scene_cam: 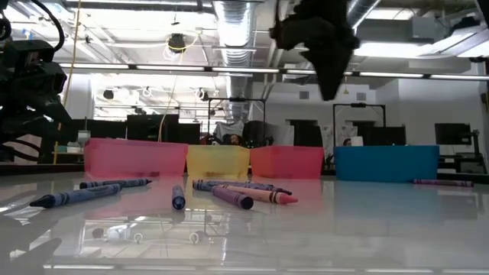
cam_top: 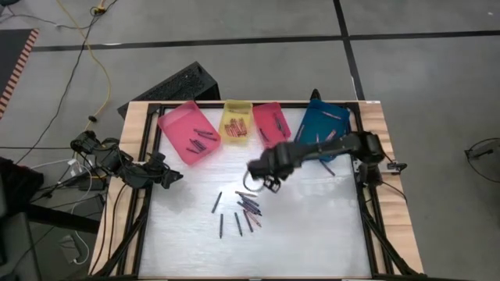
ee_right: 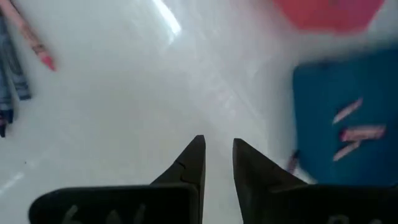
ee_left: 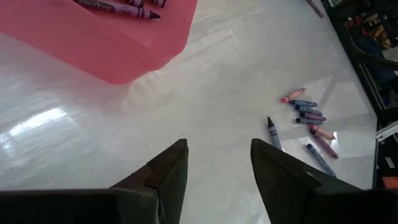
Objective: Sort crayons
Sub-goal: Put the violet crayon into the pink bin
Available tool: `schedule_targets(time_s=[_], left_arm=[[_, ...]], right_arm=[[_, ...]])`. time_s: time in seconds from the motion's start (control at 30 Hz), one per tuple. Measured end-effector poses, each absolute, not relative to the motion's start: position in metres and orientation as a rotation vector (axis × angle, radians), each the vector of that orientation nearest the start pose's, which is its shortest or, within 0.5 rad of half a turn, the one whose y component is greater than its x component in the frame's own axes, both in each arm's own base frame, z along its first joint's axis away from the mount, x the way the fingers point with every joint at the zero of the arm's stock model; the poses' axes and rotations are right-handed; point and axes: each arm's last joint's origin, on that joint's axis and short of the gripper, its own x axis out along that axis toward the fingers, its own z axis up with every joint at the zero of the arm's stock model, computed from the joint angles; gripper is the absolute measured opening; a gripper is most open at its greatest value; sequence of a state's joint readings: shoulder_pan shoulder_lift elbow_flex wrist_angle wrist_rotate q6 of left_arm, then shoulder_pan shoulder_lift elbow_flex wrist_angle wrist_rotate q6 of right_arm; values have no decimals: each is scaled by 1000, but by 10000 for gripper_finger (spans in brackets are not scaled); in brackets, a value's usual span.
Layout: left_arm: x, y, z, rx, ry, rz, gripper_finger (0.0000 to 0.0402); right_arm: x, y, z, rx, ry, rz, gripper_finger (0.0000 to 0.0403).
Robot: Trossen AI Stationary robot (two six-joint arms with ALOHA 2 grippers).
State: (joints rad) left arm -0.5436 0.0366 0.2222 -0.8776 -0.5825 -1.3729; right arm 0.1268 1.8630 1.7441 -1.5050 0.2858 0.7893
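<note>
Several loose crayons [cam_top: 247,208] in blue, purple and pink lie flat on the white table [cam_top: 312,234], near its middle; the low view shows the crayons [scene_cam: 243,195] in front of the trays. My right gripper [cam_top: 266,183] hangs above the table just to the far right of the pile. It points steeply down, open by a narrow gap [ee_right: 217,142], with nothing between the fingers. My left gripper [cam_top: 169,176] waits at the table's left edge, open [ee_left: 217,147] and empty, aimed across the table toward the pile [ee_left: 310,117].
Four trays line the far edge: pink [cam_top: 187,133], yellow [cam_top: 236,123], red [cam_top: 271,121] and blue [cam_top: 324,125], each with crayons inside. One stray crayon [scene_cam: 443,182] lies on the table by the blue tray. Bare table stretches toward the near edge.
</note>
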Motion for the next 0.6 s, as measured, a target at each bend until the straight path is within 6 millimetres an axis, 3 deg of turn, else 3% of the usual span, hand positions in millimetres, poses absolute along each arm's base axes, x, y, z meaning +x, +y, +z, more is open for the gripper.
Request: schedule_targets(time_s=[0.13, 0.33, 0.6], left_arm=[[57, -16, 159, -963, 444, 414, 165], [57, -16, 159, -963, 444, 415, 165], [57, -16, 159, -962, 445, 415, 165]], right_arm=[[315, 53, 255, 269, 1530, -927, 75], [274, 63, 210, 412, 1718, -1016, 75], [223, 59, 203, 444, 1725, -1176, 76]])
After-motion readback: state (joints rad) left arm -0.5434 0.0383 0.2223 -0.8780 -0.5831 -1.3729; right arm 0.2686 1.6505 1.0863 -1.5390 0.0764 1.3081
